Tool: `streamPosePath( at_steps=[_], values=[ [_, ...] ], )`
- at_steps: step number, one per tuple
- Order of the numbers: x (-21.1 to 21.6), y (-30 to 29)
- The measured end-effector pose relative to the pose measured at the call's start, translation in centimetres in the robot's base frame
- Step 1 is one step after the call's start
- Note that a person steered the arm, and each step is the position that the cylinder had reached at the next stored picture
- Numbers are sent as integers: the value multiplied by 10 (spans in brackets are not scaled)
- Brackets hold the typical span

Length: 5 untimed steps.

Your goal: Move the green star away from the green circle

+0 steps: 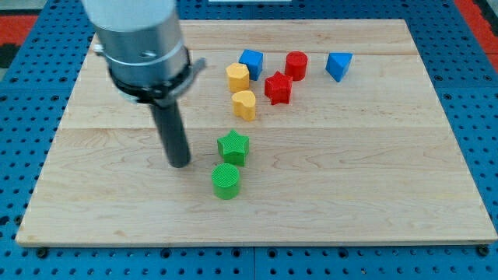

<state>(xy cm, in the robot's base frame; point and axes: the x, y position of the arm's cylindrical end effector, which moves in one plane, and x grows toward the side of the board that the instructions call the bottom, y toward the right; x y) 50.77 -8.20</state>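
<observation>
Camera view. Pale wooden board surface (373, 187), planks running left to right, laid on a blue pegboard floor (475, 93); a patch of red shows at the view's top-left corner.

The arm carries no claw, so no jaw state applies. It ends in a dark straight rod below a grey cylindrical housing (144, 39); my tip (180, 164) rests on the surface.

Green star-shaped block (233, 146) lies near the board's middle, just to the view's right of my tip, with a narrow gap of bare wood between them; not touching. Green ribbed circle block (226, 180) sits just below the star, close to it; whether they touch, cannot tell. It lies to the lower right of my tip.

The star lies flat, one point toward the view's top; no clear long axis.

Toward the view's top: yellow hexagon-like block (237, 76), yellow rounded block (244, 104), red star block (278, 87), red cylinder block (296, 64), blue cube-like block (250, 61), blue triangular block (338, 65).
</observation>
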Motion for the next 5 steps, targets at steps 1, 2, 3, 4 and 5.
streamPosePath(
  at_steps=[1,2,3,4,5],
  values=[
    [-4,63],
    [-18,104],
    [-38,123],
    [-36,145],
    [23,147]
  ],
)
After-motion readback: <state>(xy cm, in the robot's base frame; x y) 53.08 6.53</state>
